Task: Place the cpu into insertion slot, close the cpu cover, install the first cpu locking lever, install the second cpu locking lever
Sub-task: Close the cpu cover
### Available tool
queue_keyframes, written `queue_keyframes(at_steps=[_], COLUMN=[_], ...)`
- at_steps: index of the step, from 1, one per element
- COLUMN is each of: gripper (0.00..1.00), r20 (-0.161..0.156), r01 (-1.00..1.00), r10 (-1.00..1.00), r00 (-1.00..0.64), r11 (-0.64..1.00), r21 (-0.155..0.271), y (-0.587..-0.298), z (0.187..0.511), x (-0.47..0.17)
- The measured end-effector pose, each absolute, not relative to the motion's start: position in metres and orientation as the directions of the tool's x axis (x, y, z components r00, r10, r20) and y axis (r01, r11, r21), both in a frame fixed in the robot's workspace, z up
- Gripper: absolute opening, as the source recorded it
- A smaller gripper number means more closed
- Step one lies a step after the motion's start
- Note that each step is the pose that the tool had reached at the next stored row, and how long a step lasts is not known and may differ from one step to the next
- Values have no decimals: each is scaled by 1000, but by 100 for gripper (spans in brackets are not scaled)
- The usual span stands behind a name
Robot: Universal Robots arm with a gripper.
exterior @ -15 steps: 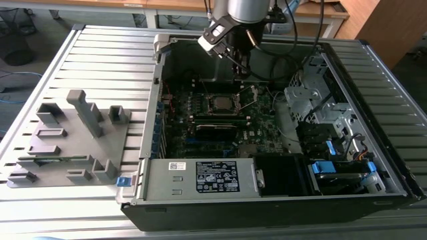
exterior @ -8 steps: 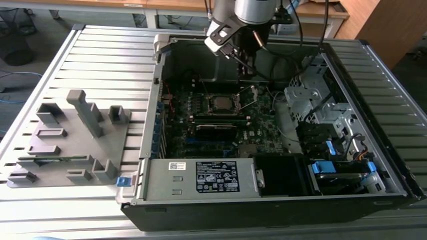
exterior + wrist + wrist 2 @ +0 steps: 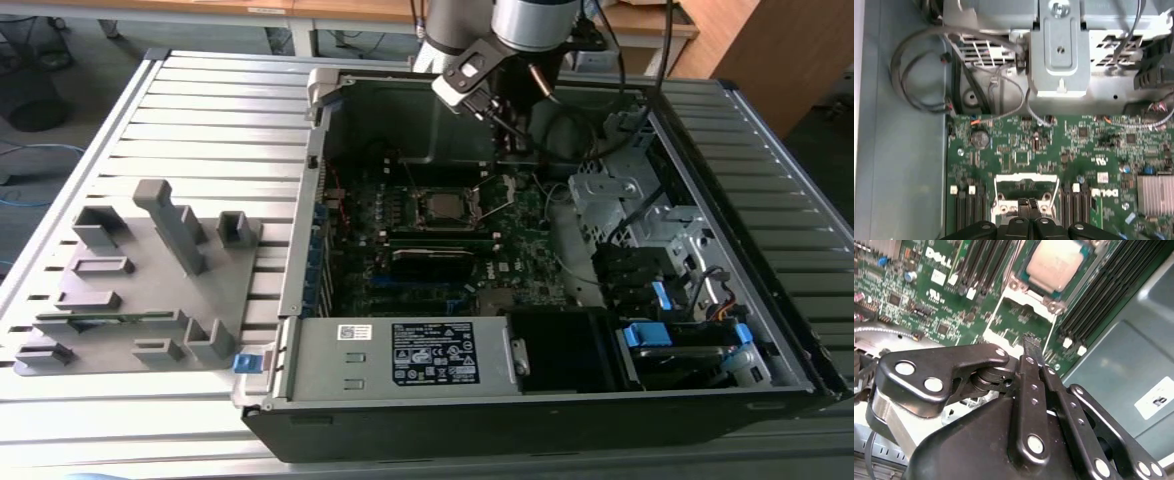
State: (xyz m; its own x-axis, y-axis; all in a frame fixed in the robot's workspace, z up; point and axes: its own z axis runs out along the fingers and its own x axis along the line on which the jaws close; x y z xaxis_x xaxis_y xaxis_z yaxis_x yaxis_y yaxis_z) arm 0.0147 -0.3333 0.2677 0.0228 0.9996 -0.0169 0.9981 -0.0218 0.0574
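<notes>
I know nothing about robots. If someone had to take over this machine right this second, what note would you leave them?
The gripper has its fingers shut and holds nothing. Its tip is close to the cpu cover; I cannot tell whether they touch.
The cpu is seated in the insertion slot.
The cover is swung open, away from the slot.
Done: cpu placed.
Left: closing the cover, then both locking-lever steps.
</notes>
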Motion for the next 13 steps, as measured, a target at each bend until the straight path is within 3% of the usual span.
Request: queue_keyframes(at_steps=[13], gripper=[11], r20=[-17], r01=[998], r10=[1000], r00=[21], r11=[-20], r21=[58], y=[-333], z=[265], x=[52])
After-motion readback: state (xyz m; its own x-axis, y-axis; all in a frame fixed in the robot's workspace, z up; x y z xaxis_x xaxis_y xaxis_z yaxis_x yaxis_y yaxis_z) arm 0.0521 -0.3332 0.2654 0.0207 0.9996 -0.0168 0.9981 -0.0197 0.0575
